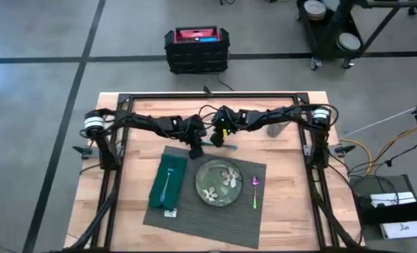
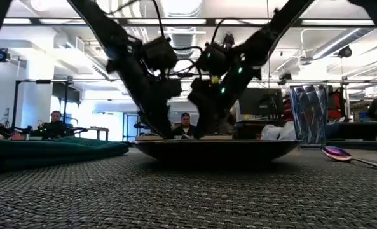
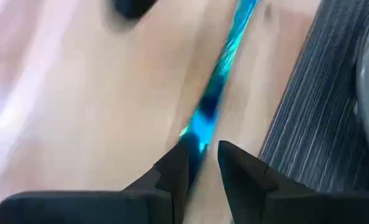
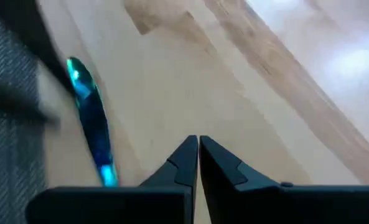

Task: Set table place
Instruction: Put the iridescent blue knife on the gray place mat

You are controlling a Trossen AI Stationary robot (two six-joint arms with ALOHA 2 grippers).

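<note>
A dark grey ribbed placemat (image 1: 194,211) lies on the light-wood table (image 1: 285,211). On it are a green plate (image 1: 219,184), a green napkin (image 1: 167,181) with a fork on top, and a purple spoon (image 1: 255,190). A blue shiny utensil (image 1: 212,144) lies on the bare wood just beyond the mat's far edge. My left gripper (image 3: 203,155) is low over one end of it, nearly shut. My right gripper (image 4: 198,149) is shut and empty, close to the utensil's other end (image 4: 106,174). My left gripper has the blue utensil's end (image 3: 196,137) between its two fingertips, which stand only a narrow gap apart. The fingers point down at a slant and run along its length. The rest of the utensil (image 3: 231,43) lies flat on the wood beside the mat's edge.
A clear glass (image 2: 309,114) stands on the table at the far right, behind the right arm. The black frame rail (image 1: 208,95) runs along the far edge. A black and red case (image 1: 196,48) sits on the floor beyond the table. People show in the room behind.
</note>
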